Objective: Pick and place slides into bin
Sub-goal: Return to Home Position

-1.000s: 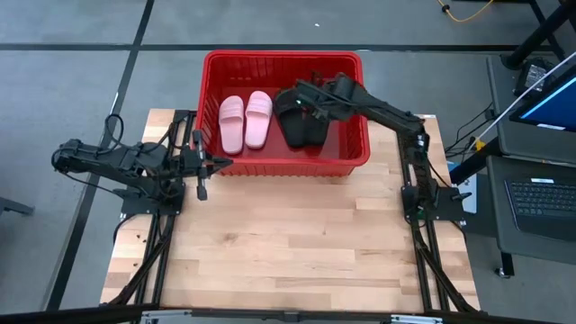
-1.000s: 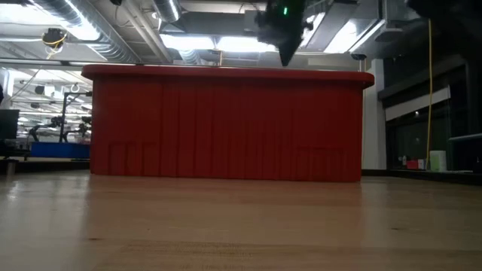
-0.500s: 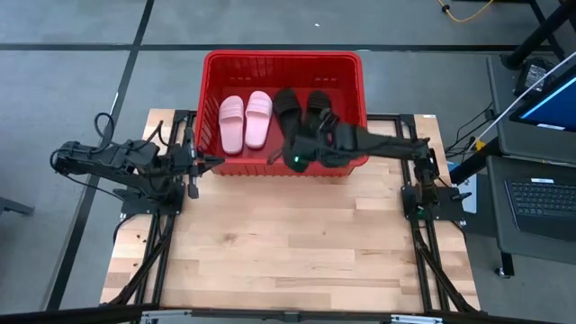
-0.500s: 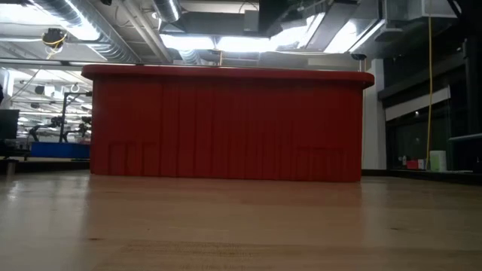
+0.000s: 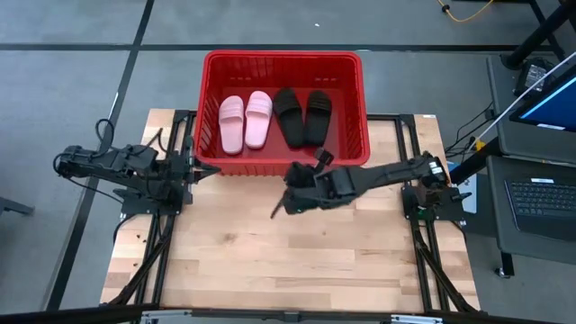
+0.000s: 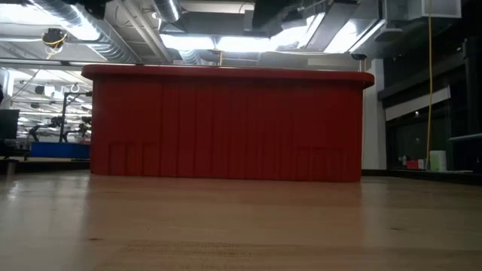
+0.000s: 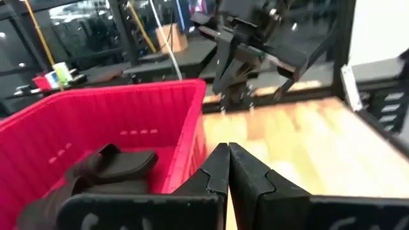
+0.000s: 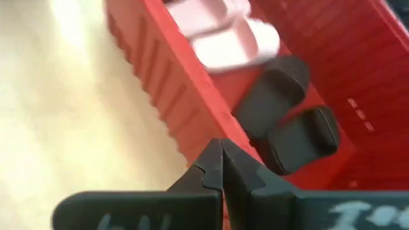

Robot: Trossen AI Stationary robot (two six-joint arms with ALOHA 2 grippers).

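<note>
We found the pink slides (image 5: 245, 120) and black slides (image 5: 303, 115) lying side by side inside the red bin (image 5: 282, 57) at upper centre of frame. The right gripper (image 5: 281, 205) hung over the counter (image 5: 297, 261) just below the bin, and the left gripper (image 5: 192, 169) was at its lower-left corner. Both had their fingers closed on nothing.

We can read no words or numbers here. There are pale scribbled marks on the dark body behind the left gripper (image 7: 227, 150). There are marks like them behind the right gripper (image 8: 221, 145) too. They are too blurry for us to read. The lit screen (image 5: 555, 97) beside the table is too small for us to read.
</note>
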